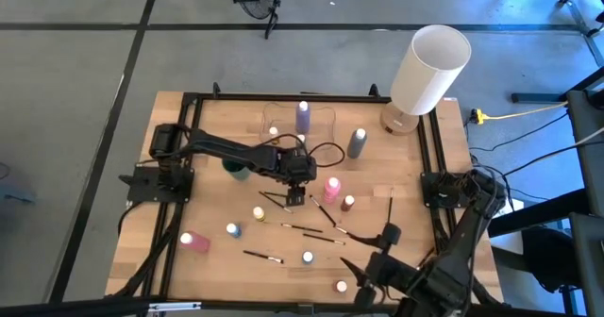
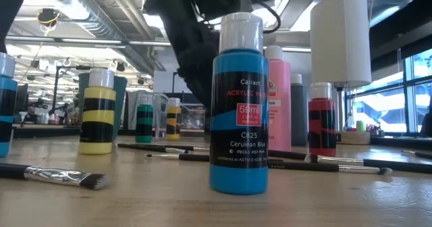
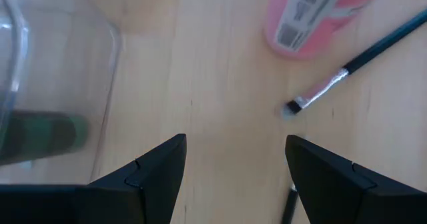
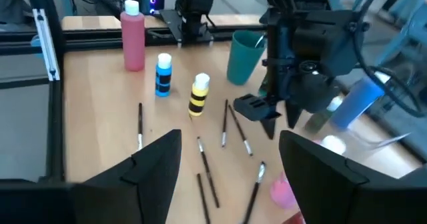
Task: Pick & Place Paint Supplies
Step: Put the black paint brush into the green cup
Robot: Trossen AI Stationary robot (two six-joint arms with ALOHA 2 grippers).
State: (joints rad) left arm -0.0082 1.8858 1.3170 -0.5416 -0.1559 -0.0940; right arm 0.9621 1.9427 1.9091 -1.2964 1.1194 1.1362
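Left gripper (image 1: 294, 200) hangs with its jaws partly apart and empty over bare wood just beside the pink bottle (image 1: 331, 189), a paintbrush (image 3: 347, 69) lying near it. Right gripper (image 1: 376, 258), likewise parted and holding nothing, waits well apart from that bottle, at the table's (image 1: 209, 260) near edge.

arms: dark, jointed | cables: black, looped along links | left gripper (image 1: 294, 200) fingers: black, wedge-shaped, angular

The left end effector (image 1: 295, 197) is hanging open over the middle. The right end effector (image 1: 376, 257) is waiting open near the front edge.
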